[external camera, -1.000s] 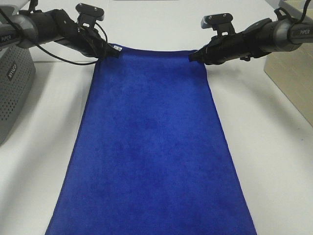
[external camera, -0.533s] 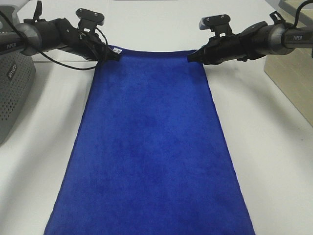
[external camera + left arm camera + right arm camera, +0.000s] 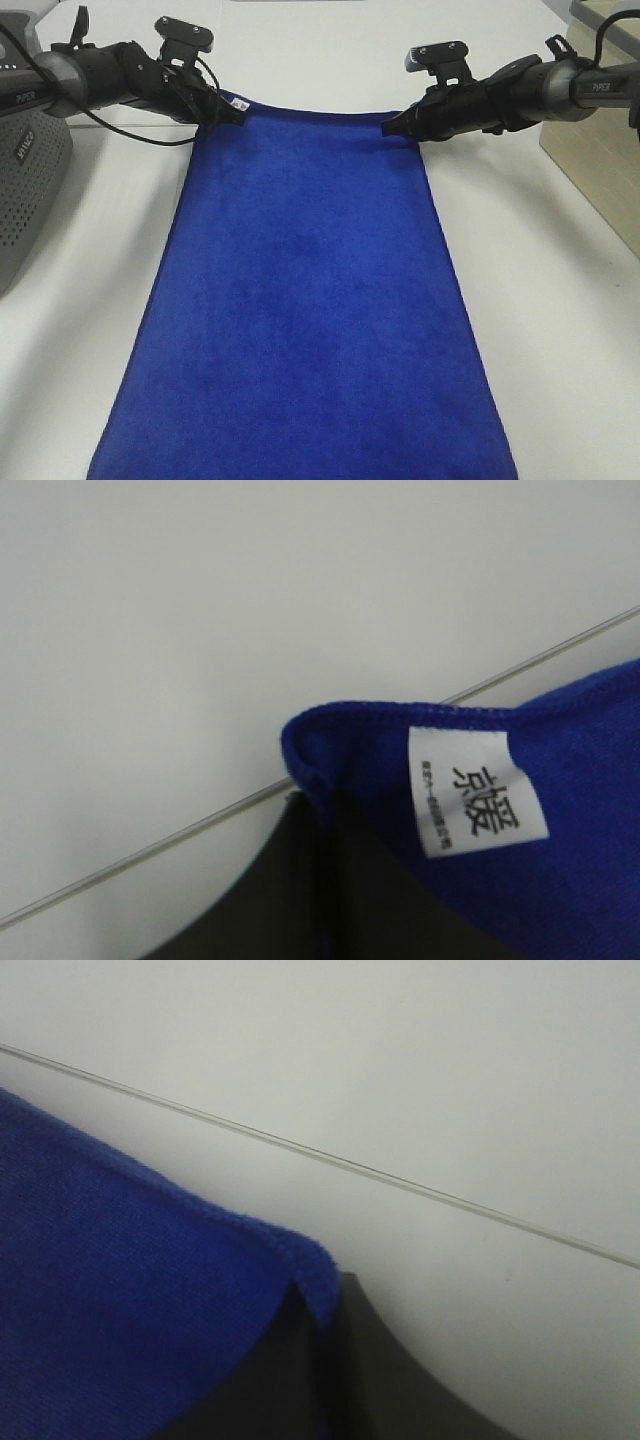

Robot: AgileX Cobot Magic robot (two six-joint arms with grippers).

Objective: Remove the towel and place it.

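Currently the towel [image 3: 310,300] is spread lengthwise down the middle of the tabletop [image 3: 560,330], its far short edge lifted and stretched between the two claws, its near end running out of view at the near edge. Left claw [image 3: 236,108]: closed on the far left corner of the towel, just beside the white tag [image 3: 476,790]; the left wrist view shows the blue hem pinched between the dark fingers [image 3: 300,880]. Right claw [image 3: 392,122]: closed on the far right corner; the right wrist view shows the hem [image 3: 300,1260] clamped in the same way. Both arms reach inward from the sides. A grey perforated basket [image 3: 25,190] stands at the left edge of the tabletop, apart from the towel. A pale beige panel [image 3: 600,170] lies at the right edge
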